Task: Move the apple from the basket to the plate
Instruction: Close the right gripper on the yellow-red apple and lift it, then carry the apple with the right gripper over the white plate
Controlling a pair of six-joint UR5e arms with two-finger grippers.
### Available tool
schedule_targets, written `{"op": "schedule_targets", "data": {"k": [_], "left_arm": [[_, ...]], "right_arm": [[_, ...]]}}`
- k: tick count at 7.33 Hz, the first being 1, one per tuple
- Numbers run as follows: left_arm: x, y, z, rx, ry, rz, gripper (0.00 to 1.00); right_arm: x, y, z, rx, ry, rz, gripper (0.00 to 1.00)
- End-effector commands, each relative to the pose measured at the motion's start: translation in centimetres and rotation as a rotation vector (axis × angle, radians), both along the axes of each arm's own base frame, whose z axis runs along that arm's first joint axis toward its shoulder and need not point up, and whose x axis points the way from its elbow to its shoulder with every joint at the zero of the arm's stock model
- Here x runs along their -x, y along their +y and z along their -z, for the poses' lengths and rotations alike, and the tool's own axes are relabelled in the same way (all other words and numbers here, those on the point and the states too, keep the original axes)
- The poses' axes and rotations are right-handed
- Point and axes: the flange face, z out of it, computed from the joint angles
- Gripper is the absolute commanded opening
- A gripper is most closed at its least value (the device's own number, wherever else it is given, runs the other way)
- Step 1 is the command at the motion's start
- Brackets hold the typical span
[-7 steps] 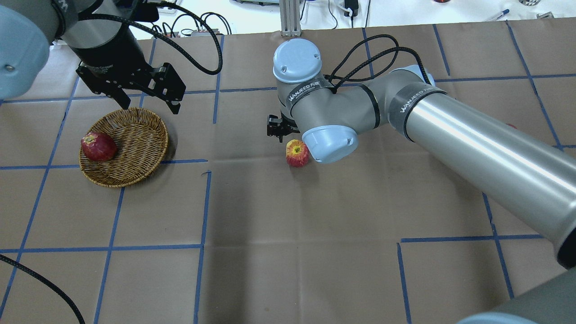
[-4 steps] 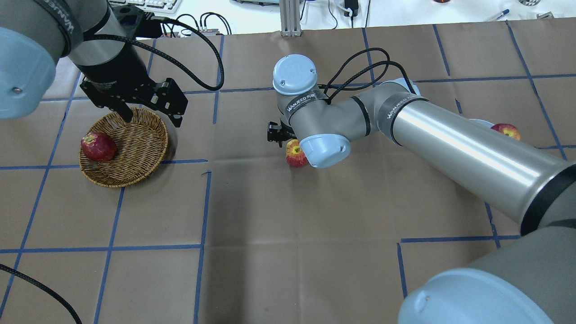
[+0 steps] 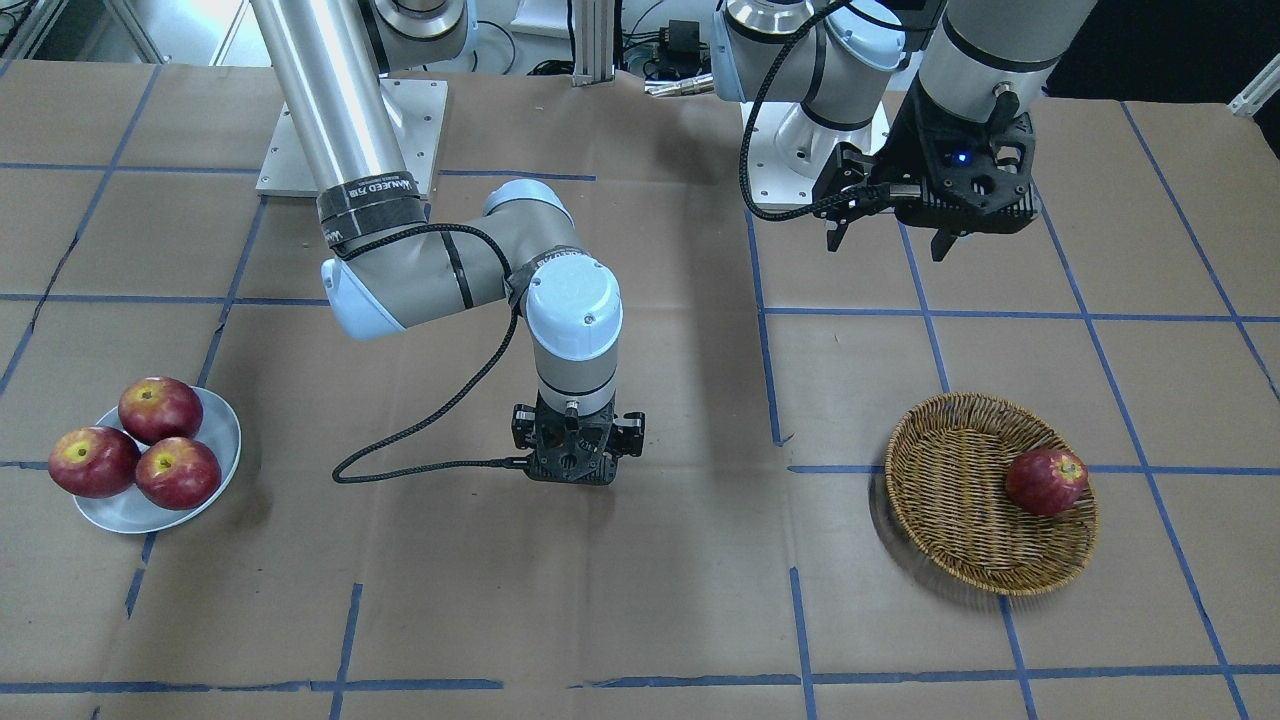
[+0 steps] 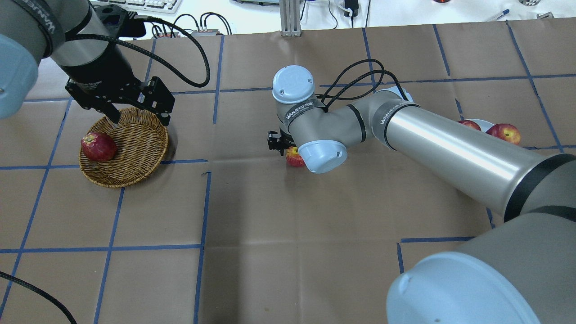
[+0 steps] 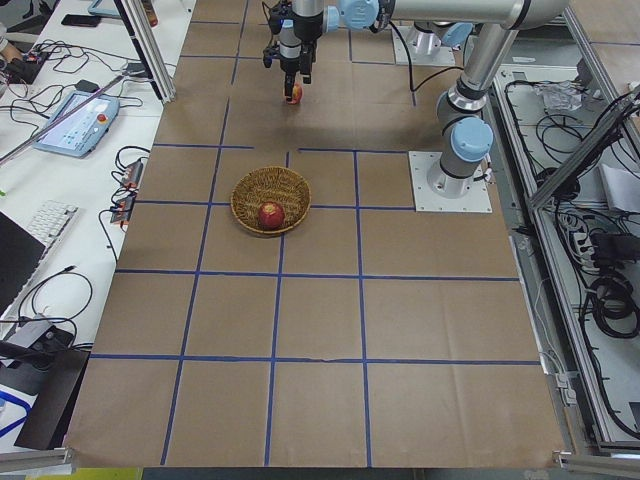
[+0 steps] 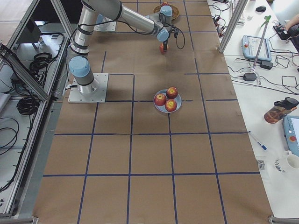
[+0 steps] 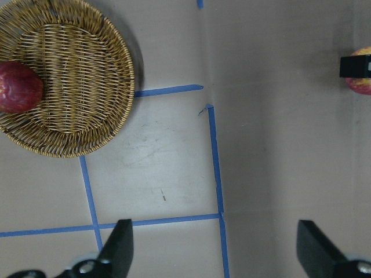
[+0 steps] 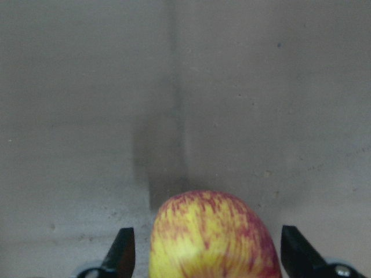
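Apple (image 8: pixel 211 234) sits on the table (image 4: pixel 288 252) between basket and plate, in neither. Right gripper (image 3: pixel 578 470) is down over it; fingers (image 8: pixel 123 250) wide, one each side, a gap showing on both. Basket (image 4: pixel 159 148) holds one dark red apple (image 4: pixel 98 146). Left gripper (image 4: pixel 139 118) hovers high above the table beside the basket, fingers spread, holding nothing. Plate (image 3: pixel 215 430) carries three red apples (image 3: pixel 160 408).

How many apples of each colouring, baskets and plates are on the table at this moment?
Uniformly dark red apples: 4 (3 on the plate, 1 in the basket)
Yellow-streaked red apple: 1
Round woven wicker basket: 1
Pale grey-blue round plate: 1
Total: 7
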Motion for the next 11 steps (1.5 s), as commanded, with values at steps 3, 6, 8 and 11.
{"op": "schedule_targets", "data": {"k": [3, 6, 8, 11], "left_arm": [[0.0, 0.0, -0.2, 0.005, 0.001, 0.001, 0.99], [0.0, 0.0, -0.2, 0.003, 0.001, 0.001, 0.99], [0.0, 0.0, -0.1, 0.002, 0.002, 0.001, 0.99], [0.0, 0.0, -0.2, 0.003, 0.002, 0.001, 0.99]], "right_arm": [[0.7, -0.9, -3.2, 0.047, -0.015, 0.008, 0.56], [9.3, -0.9, -14.0, 0.035, 0.007, -0.012, 0.56], [21.7, -0.8, -16.9, 0.002, 0.031, -0.088, 0.57], [39.6, 1.3, -16.1, -0.023, 0.043, -0.207, 0.57]]}}
